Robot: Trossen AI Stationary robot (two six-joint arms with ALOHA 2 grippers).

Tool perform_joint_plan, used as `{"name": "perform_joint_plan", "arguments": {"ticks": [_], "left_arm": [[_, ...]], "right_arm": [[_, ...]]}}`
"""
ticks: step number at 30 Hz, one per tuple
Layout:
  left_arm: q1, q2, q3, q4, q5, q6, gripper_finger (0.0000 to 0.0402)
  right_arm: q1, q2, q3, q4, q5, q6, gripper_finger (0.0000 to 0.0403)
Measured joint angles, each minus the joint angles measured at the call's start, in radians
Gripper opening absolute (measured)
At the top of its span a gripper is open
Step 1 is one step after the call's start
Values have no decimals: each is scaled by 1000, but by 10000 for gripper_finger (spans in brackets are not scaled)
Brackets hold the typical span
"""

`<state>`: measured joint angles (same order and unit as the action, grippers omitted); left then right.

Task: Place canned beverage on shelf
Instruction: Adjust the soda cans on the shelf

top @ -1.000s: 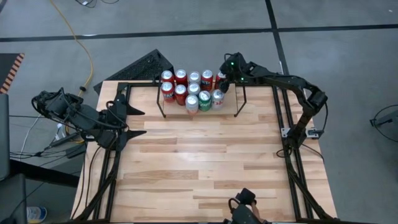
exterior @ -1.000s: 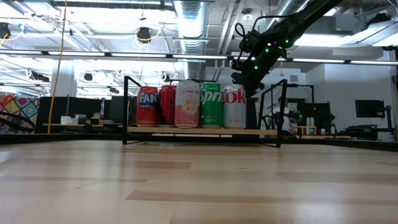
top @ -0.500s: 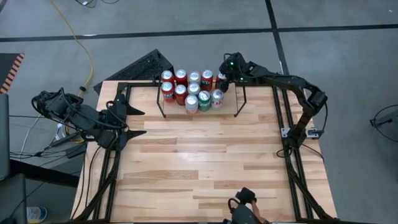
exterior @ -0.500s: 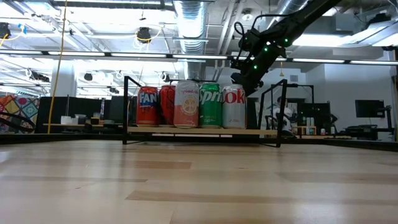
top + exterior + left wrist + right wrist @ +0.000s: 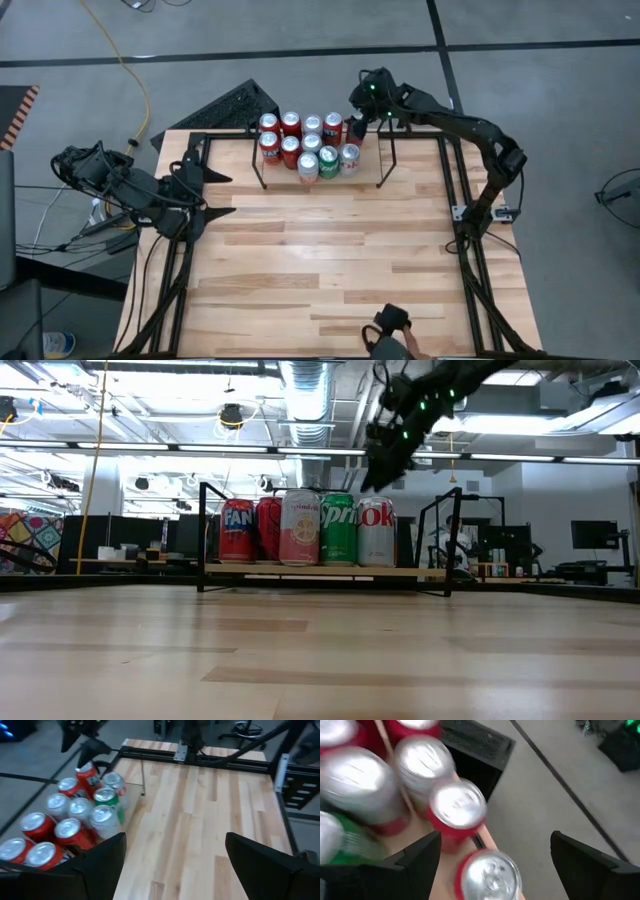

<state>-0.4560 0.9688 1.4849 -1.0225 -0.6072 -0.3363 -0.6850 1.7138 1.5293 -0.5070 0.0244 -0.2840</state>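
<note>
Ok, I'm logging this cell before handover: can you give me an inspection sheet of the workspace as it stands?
Surface: wooden table, bare in front of the shelf.
Job's things: cans grouped upright on the shelf at the far edge.
Clutter: nothing seen.
Hands: right hand open, raised above the cans' right end, empty; left hand open, waiting at the table's left edge.
Cables: yellow cable on the floor.
Surroundings: grey floor; black box behind the table.

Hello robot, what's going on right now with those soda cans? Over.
Right gripper open, empty, above the shelf's far right corner. Eleven cans standing on shelf. Left gripper open, parked at table's left edge. Nothing blocking.
</note>
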Motion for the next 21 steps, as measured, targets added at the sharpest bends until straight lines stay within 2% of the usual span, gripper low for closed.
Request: {"name": "perform_joint_plan", "arguments": {"ticks": [2,5,8,10,12,16,18,21], "left_arm": [[0,5,0,0,-31,8,325],[0,23,1,0,-80,19,325],[0,49,1,-6,-81,60,325],[0,63,1,-11,-81,70,325],[0,74,1,-11,-81,78,325],[0,82,1,-11,-80,76,325],[0,80,1,-11,-81,61,325],[-8,80,1,-11,-82,40,325]], "right_arm": [[21,-5,59,-64,-7,-9,345],[70,-12,125,-115,-82,-13,345],[149,-20,137,-114,-165,0,341],[224,-16,136,-104,-160,-10,334],[302,-3,136,-105,-73,-39,324],[451,55,135,-26,167,-134,293],[499,79,135,9,221,-167,270],[538,133,137,64,244,-169,222]]}}
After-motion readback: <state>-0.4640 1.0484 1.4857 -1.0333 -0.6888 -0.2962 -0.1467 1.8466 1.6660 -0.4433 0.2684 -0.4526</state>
